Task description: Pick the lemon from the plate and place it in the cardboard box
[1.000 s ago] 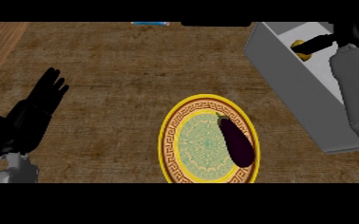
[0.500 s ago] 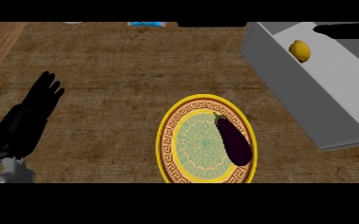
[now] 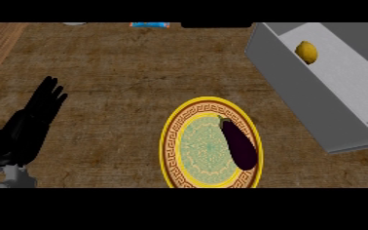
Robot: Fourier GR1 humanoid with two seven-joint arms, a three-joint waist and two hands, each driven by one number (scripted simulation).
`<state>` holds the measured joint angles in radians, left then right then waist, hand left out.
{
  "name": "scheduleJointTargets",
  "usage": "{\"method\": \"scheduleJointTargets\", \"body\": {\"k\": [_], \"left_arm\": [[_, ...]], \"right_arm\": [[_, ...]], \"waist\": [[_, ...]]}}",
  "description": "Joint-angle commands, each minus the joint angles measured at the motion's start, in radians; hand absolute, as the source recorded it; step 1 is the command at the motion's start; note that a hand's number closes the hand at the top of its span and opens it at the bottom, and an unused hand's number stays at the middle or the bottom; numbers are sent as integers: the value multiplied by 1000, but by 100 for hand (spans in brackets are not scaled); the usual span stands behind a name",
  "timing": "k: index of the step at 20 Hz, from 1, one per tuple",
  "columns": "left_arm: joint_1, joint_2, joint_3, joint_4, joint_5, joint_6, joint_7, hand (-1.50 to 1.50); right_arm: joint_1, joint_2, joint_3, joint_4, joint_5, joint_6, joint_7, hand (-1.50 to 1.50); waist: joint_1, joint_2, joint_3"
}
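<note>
Since the earlier frames, the right hand had withdrawn from over the box and no longer showed anywhere in the head view, so its state could not be reported. The lemon (image 3: 307,52) was found lying inside the cardboard box (image 3: 287,85), toward the box's far end and close to its left wall, with nothing touching it. The box itself stood at the right of the desk (image 3: 129,78), set at an angle, its near corner just beside the plate (image 3: 165,143) but apart from it. The plate carried only a dark eggplant (image 3: 238,143), lying along its right half; no lemon was on it. The left hand (image 3: 32,122) rested at the view's left edge, well apart from plate and box, fingers straight and close together, holding nothing. A small blue item (image 3: 149,25) lay at the desk's far edge; what it was could not be told. Assessment: pick and placement both appeared done, the lemon being released in the box. Nothing of the task seemed left, save perhaps returning the arm to rest.
</note>
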<state>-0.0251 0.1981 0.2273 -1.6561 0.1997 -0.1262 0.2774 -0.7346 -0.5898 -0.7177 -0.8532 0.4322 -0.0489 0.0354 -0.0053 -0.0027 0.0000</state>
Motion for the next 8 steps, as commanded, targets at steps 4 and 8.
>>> {"method": "scheduleJointTargets", "body": {"k": [4, 8], "left_arm": [[-75, -2, -5, 2, -11, 35, 51, 0], [-31, 44, 55, 41, 56, -54, 13, 0]], "right_arm": [[114, -77, -17, -30, -129, 126, -85, -150], [158, -114, -3, -36, -167, 141, -86, -150]], "waist": [[3, 3, 0], [8, 3, 0]]}}
